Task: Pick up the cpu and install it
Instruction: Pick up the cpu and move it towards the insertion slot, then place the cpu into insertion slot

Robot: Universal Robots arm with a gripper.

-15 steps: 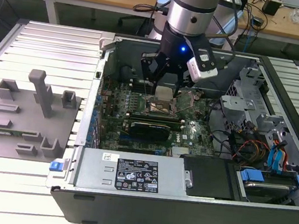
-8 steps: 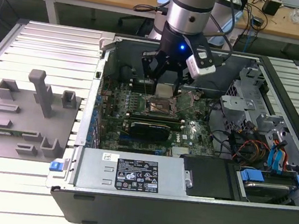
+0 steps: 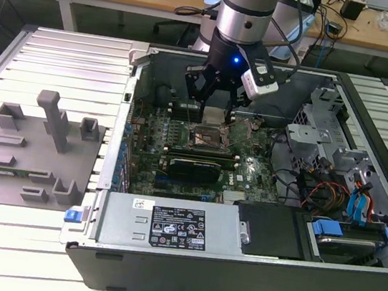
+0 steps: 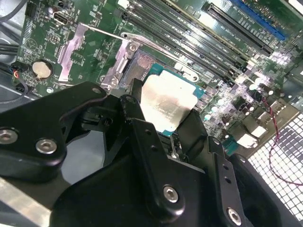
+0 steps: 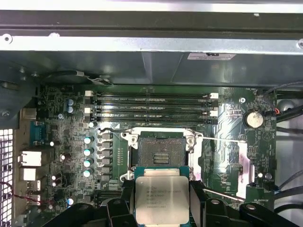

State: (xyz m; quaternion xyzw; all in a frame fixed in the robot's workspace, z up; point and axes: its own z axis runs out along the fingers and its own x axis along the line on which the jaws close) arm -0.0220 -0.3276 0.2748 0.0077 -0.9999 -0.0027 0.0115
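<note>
So the arm is parked over the open PC case [image 3: 248,276] with the gripper [image 3: 214,106] down inside it, right above the motherboard [image 3: 179,151]. It's clamped on the cpu [image 5: 162,199]: in the first wrist view the black fingers [image 5: 129,196] press on two opposite edges of the chip, with the silvery top facing the camera. The second wrist view gives the same story from an angle, with the cpu [image 4: 166,105] pinched between the black finger links and its green edge peeking out on one side. The chip isn't seated. It hangs level over the near edge of the socket [image 5: 161,150], which is open, with its dark contact field exposed inside the metal frame (the retaining plate looks swung off to one side, with a thin lever running past it). I can't tell whether the chip touches the frame or floats just above it. Beyond the socket sit the memory slots [image 5: 151,106] in a row, and there's a coin battery [image 5: 254,119] off to the side. In the exterior view the grey tray [image 3: 29,158], with its blocks and posts, lies outside the case at the exterior view's left, well apart from the gripper, and the power supply [image 3: 168,225] with its white label runs along the near wall of the case.
</note>
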